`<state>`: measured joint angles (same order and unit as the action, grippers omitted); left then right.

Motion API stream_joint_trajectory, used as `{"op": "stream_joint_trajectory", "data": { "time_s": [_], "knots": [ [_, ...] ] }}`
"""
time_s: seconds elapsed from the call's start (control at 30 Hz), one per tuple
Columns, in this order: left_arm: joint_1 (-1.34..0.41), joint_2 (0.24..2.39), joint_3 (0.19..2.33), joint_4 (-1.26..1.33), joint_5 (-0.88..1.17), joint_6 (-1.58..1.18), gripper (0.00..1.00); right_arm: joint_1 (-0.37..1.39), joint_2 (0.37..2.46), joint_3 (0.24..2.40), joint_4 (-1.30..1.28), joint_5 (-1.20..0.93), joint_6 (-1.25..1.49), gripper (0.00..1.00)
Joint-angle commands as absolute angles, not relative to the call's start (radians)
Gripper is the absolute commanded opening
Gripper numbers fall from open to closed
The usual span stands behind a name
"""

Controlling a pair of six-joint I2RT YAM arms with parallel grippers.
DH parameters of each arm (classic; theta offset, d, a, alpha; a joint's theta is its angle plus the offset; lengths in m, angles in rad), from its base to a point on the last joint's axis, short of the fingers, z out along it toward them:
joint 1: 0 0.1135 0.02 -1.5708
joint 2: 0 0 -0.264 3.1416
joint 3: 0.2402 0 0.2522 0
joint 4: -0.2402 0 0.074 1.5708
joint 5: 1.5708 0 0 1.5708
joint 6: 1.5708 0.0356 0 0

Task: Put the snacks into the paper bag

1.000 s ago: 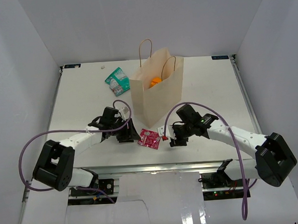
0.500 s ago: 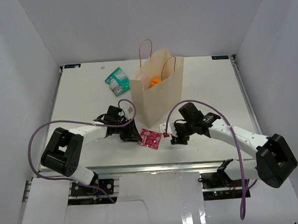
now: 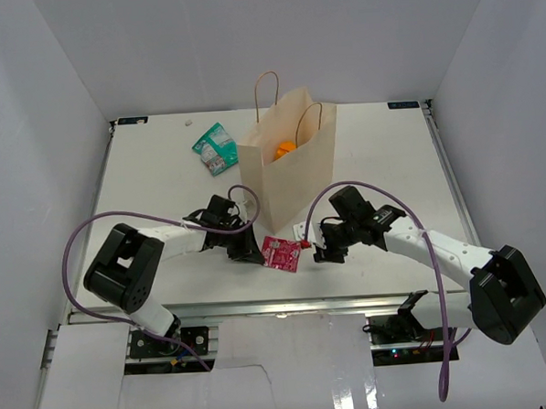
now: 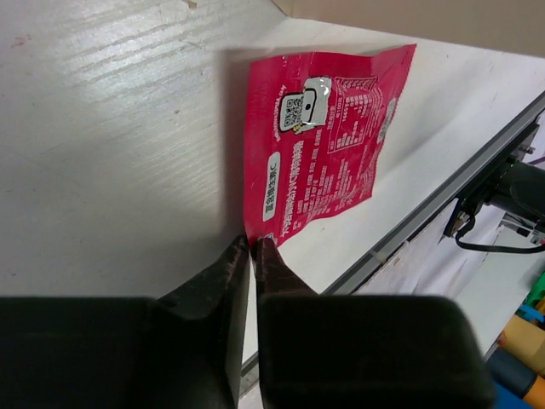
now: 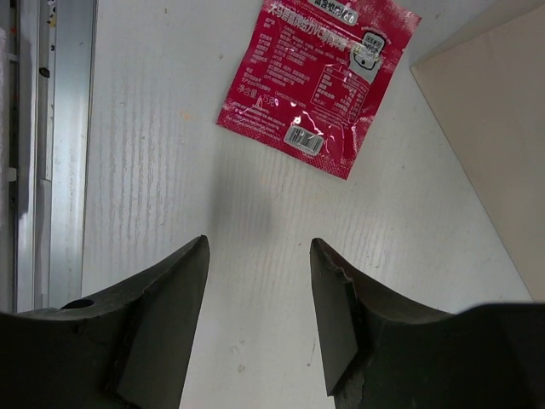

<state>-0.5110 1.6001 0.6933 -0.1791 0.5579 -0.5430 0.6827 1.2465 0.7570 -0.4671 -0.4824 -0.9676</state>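
The small pink-red packet (image 3: 282, 253) lies in front of the paper bag (image 3: 290, 176), between my two grippers. My left gripper (image 3: 255, 254) is shut on the packet's near corner; in the left wrist view its tips (image 4: 253, 243) pinch the edge of the packet (image 4: 319, 145), which throws a shadow on the table. My right gripper (image 3: 318, 252) stands open just right of the packet, and the right wrist view shows nothing between its jaws (image 5: 260, 247), with the packet (image 5: 317, 81) ahead. An orange-yellow pouch (image 3: 286, 150) sits inside the bag. A teal-green packet (image 3: 215, 148) lies left of the bag.
The tan bag's wall (image 5: 494, 128) rises close behind my right gripper and also shows as a tan wall (image 4: 426, 21) in the left wrist view. The table's metal front rail (image 3: 278, 307) runs just in front of the packet.
My left gripper has slid right to the pink-red packet and closed on its corner. The packet has shifted slightly right. The right gripper has hardly moved.
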Motion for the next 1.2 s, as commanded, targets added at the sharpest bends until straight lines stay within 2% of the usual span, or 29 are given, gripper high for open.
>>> {"op": "stream_joint_trajectory", "data": {
  "time_s": [0.0, 0.13, 0.17, 0.33, 0.6, 0.73, 0.9, 1.17],
  "knots": [
    [-0.517, 1.583, 0.715, -0.172, 0.531, -0.541, 0.17, 0.677, 1.215, 0.767, -0.451, -0.514, -0.956, 0.57],
    [-0.518, 1.546, 0.718, -0.193, 0.485, -0.538, 0.01, 0.675, 1.209, 0.765, -0.454, -0.515, -0.956, 0.57],
    [-0.517, 1.519, 0.722, -0.199, 0.477, -0.537, 0.00, 0.673, 1.207, 0.764, -0.456, -0.517, -0.954, 0.57],
    [-0.515, 1.384, 0.745, -0.253, 0.468, -0.523, 0.00, 0.666, 1.193, 0.765, -0.465, -0.523, -0.954, 0.57],
    [-0.505, 1.061, 0.810, -0.524, 0.428, -0.499, 0.00, 0.627, 1.174, 0.781, -0.468, -0.529, -0.942, 0.57],
    [-0.489, 0.944, 0.948, -0.621, 0.394, -0.515, 0.00, 0.592, 1.166, 0.778, -0.471, -0.540, -0.933, 0.57],
    [-0.486, 0.998, 1.222, -0.634, 0.386, -0.538, 0.00, 0.584, 1.160, 0.755, -0.471, -0.545, -0.931, 0.57],
    [-0.486, 1.345, 1.788, -0.600, 0.422, -0.529, 0.00, 0.586, 1.152, 0.759, -0.466, -0.549, -0.927, 0.57]
  ]
}}
